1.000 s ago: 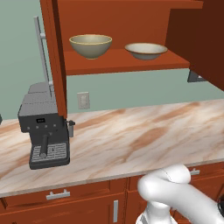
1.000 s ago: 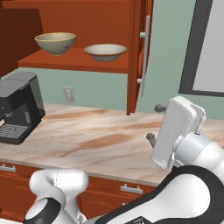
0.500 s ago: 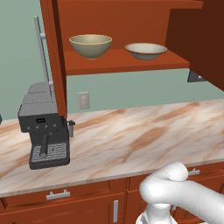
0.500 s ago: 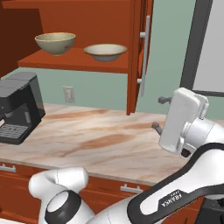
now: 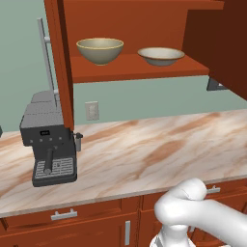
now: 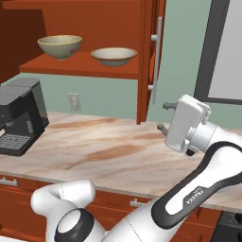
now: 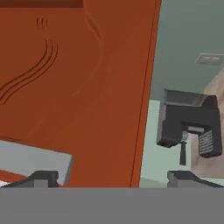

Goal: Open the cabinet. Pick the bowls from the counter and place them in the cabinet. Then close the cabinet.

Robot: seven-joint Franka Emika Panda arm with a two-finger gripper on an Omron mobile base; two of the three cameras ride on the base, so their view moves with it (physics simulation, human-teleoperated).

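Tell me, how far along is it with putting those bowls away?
Nearly finished, it seems. Both bowls, the deep bowl and the shallow bowl, already sit on the cabinet shelf, and its doors stand open. The gripper, jaws wide and holding nothing, is beside the right door. Closing the cabinet is left.

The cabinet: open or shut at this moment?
Open. Both doors of the cabinet stand swung out, exposing the shelf with the two bowls on it.
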